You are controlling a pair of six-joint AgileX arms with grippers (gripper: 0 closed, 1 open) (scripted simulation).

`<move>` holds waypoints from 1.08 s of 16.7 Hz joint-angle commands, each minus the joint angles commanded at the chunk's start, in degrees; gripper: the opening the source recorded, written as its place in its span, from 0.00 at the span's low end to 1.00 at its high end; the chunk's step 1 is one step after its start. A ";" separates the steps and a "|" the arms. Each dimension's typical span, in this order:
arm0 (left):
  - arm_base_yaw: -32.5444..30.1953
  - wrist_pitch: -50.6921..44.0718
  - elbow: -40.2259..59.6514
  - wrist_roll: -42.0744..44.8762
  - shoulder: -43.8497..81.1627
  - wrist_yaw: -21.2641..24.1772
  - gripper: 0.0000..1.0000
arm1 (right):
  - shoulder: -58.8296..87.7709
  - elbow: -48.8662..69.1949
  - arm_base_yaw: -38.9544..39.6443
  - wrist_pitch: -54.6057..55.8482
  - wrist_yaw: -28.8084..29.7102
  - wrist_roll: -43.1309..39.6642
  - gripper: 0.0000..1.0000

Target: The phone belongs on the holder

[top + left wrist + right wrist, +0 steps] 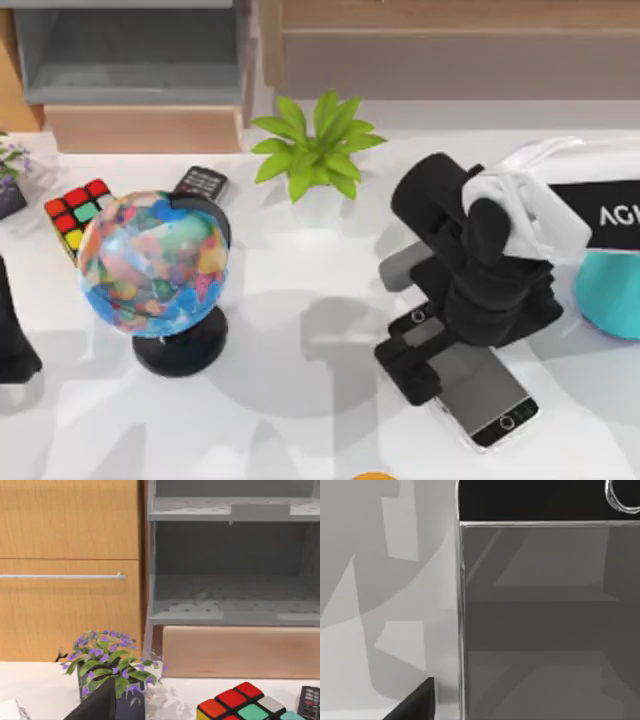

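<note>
The phone (488,398), black with a grey glossy screen, silver rim and round home button, lies flat on the white table at the front right. My right gripper (418,350) is lowered over the phone's far-left end, open, with a finger on each long side. In the right wrist view the screen (545,620) is very close, and one fingertip (415,704) stands just clear of its silver rim. A teal rounded stand (608,295) at the right edge, partly under my right arm, looks like the holder. My left gripper (12,345) is parked at the left edge, open.
A globe (155,265) on a black base stands left of centre, with a Rubik's cube (78,212) and a small dark keypad device (202,183) behind it. A green plant (315,150) sits at the back centre. A purple-flowered pot (112,672) is at far left. Shelves line the back.
</note>
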 joint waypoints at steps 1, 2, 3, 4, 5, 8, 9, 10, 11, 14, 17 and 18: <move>0.00 0.00 0.00 0.00 0.00 0.00 1.00 | 0.00 0.00 0.00 0.00 0.00 0.00 0.85; 0.00 0.00 0.00 0.00 0.00 0.00 1.00 | 0.00 0.00 0.00 0.00 0.00 0.00 0.77; 0.00 0.00 0.00 0.00 0.00 0.00 1.00 | 0.00 0.00 0.00 0.00 0.00 0.00 0.70; 0.00 0.00 0.00 0.00 0.00 0.00 1.00 | 0.00 0.00 0.00 0.00 0.00 0.00 0.62; 0.00 0.00 0.00 0.00 0.00 0.00 1.00 | 0.00 0.00 0.00 0.00 0.00 0.00 0.55; 0.00 0.00 0.00 0.00 0.00 0.00 1.00 | 0.00 0.00 0.00 0.00 0.00 0.00 0.32; 0.00 0.00 0.00 0.00 0.00 0.00 1.00 | 0.00 0.00 0.00 0.00 0.00 0.00 0.25; 0.00 0.00 0.00 0.00 0.00 0.00 1.00 | 0.00 0.00 0.00 0.00 0.00 0.00 0.17; 0.00 0.00 0.00 0.00 0.00 0.00 1.00 | 0.00 0.00 0.00 0.00 0.00 0.00 0.10; 0.00 0.00 0.00 0.00 0.00 0.00 1.00 | 0.00 0.00 0.00 0.00 0.00 0.00 0.00; 0.00 0.00 0.00 0.00 0.00 0.00 1.00 | 0.00 0.00 0.00 0.00 0.00 0.00 0.00; 0.00 0.00 0.00 0.00 0.00 0.00 1.00 | 0.00 0.00 0.00 0.00 0.00 0.00 0.00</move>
